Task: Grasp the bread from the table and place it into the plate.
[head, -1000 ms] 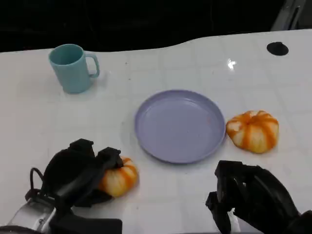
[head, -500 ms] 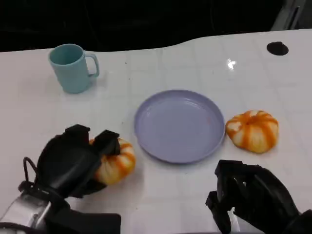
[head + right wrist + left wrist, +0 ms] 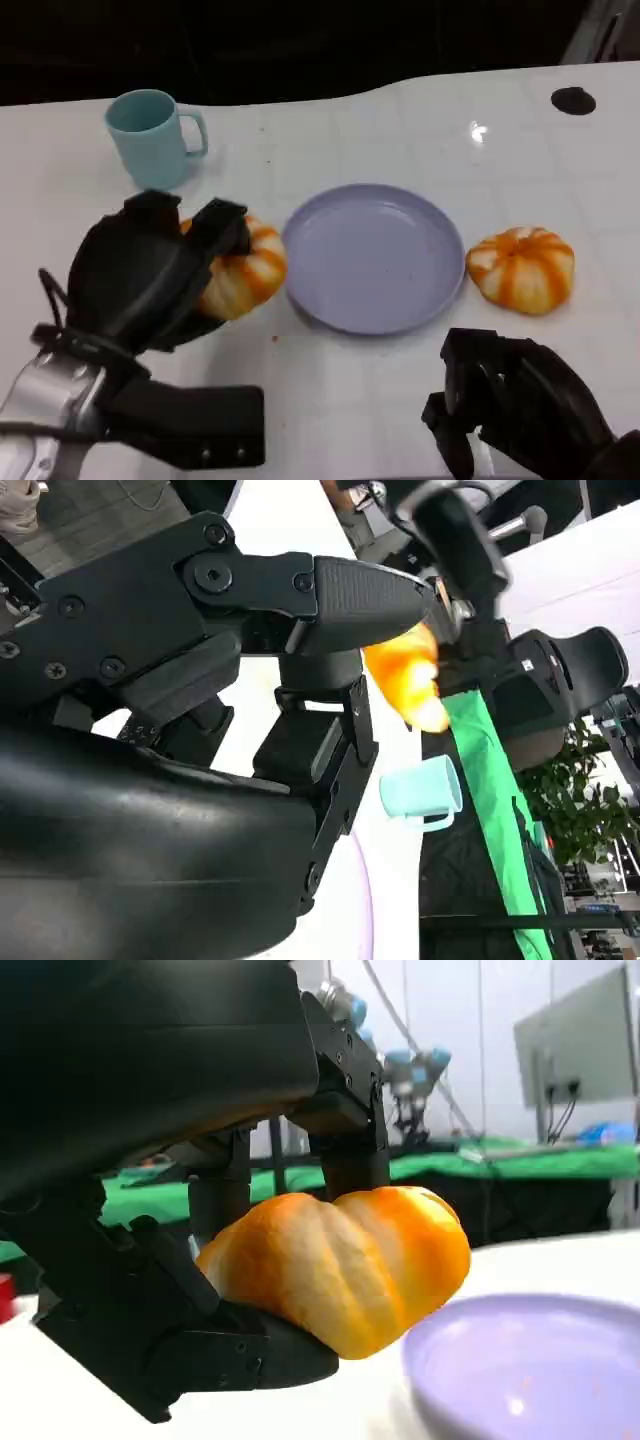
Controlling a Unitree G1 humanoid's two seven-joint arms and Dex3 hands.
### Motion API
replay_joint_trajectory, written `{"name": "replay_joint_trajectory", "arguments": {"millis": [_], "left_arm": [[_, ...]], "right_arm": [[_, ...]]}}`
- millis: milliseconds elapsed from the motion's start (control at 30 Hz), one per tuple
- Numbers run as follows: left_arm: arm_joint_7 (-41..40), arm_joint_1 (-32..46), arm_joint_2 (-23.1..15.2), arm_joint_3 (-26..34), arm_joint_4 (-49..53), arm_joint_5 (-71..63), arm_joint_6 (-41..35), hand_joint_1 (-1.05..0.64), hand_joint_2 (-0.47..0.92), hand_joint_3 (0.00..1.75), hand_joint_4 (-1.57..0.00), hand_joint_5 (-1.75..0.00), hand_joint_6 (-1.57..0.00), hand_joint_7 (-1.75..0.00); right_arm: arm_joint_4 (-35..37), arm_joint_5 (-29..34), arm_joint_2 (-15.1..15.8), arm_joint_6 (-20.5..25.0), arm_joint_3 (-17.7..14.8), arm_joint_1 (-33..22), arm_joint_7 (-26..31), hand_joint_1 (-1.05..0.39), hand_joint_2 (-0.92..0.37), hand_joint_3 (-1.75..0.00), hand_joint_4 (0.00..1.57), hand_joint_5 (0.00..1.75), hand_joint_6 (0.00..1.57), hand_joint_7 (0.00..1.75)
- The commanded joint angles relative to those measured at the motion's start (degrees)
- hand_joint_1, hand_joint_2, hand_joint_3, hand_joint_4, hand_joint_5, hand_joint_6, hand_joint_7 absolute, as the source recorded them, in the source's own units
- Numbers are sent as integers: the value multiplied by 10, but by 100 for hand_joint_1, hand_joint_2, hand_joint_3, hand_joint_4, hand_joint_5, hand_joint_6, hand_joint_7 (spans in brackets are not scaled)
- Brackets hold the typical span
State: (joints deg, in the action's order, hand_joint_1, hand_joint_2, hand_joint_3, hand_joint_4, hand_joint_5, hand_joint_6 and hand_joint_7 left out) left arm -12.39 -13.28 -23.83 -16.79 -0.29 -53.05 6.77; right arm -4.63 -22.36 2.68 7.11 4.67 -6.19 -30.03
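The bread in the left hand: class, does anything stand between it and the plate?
Nothing visible does. The left hand holds the bread beside the plate, with no object between them. The mug stands farther back; the second bread lies to the right of the plate.

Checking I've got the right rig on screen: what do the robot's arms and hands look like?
Both hands are matte black and blocky. The left hand sits on a silver forearm, with a thin black cable looping beside the wrist. The right hand shows a rounded black shell with visible screws.
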Motion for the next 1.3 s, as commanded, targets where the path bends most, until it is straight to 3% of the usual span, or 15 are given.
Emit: {"name": "replay_joint_trajectory", "arguments": {"millis": [33,233,300,400,533,700,833,867,933,967,1000,1067,1100,1167,1300], "left_arm": [[-16,-75,26,-15,75,23,33,-22,45,109,-87,-175,-70,-168],[-38,-155,56,-47,190,23,68,-21,39,115,-91,-175,-77,-155],[-39,-179,70,-61,224,21,70,-22,38,112,-90,-175,-76,-158],[-55,-216,93,-79,286,23,84,-25,42,96,-88,-175,-80,-145],[-100,-262,127,-96,392,38,126,-23,39,109,-92,-175,-73,-172],[-158,-313,161,-117,517,44,166,-24,35,124,-93,-175,-74,-175],[-137,-338,180,-123,566,59,162,-23,39,124,-89,-175,-69,-175],[-119,-343,185,-122,571,66,155,-25,47,106,-83,-175,-74,-141],[-70,-351,189,-125,570,74,131,-29,62,77,-76,-164,-80,-99],[-41,-353,187,-130,563,73,117,-35,77,52,-69,-140,-78,-67],[-15,-354,184,-136,553,71,102,-38,84,39,-65,-122,-76,-48],[36,-352,176,-148,528,65,77,-45,90,29,-59,-79,-68,-19],[59,-350,172,-153,516,62,67,-54,91,30,-52,-53,-57,-8],[96,-345,163,-162,495,61,52,-68,92,36,-41,-32,-41,-2],[147,-337,148,-171,455,63,31,-86,92,48,-21,-18,-27,0]], "right_arm": [[-2,-4,5,-1,-7,0,-1,-93,-77,-63,120,167,103,151],[-4,-7,5,1,-8,-3,-1,-93,-77,-62,120,167,103,150],[-4,-7,5,0,-8,-4,-2,-93,-77,-63,120,167,103,151],[-4,-4,7,-1,-8,-5,-1,-93,-77,-63,120,167,104,151],[-3,-2,7,-4,-8,-5,-1,-94,-77,-64,121,168,103,152],[-2,-6,6,-2,-10,-5,-3,-94,-76,-65,121,168,102,153],[-4,0,4,-4,-8,-7,2,-95,-76,-64,121,168,103,155],[-5,3,4,-6,-7,-7,3,-95,-76,-64,122,167,103,155],[-4,5,3,-10,-6,-8,3,-95,-76,-64,122,167,103,155],[-4,5,2,-10,-5,-8,3,-95,-77,-64,122,167,103,155],[-4,4,1,-11,-5,-8,3,-94,-77,-64,122,167,103,155],[-5,2,0,-9,-4,-8,3,-94,-76,-64,121,167,103,155],[-5,1,0,-9,-4,-9,3,-94,-77,-63,121,167,103,154],[-7,3,0,-11,-3,-9,4,-94,-77,-63,122,166,103,154],[-8,3,1,-11,-2,-10,3,-94,-78,-62,122,166,103,154]]}}
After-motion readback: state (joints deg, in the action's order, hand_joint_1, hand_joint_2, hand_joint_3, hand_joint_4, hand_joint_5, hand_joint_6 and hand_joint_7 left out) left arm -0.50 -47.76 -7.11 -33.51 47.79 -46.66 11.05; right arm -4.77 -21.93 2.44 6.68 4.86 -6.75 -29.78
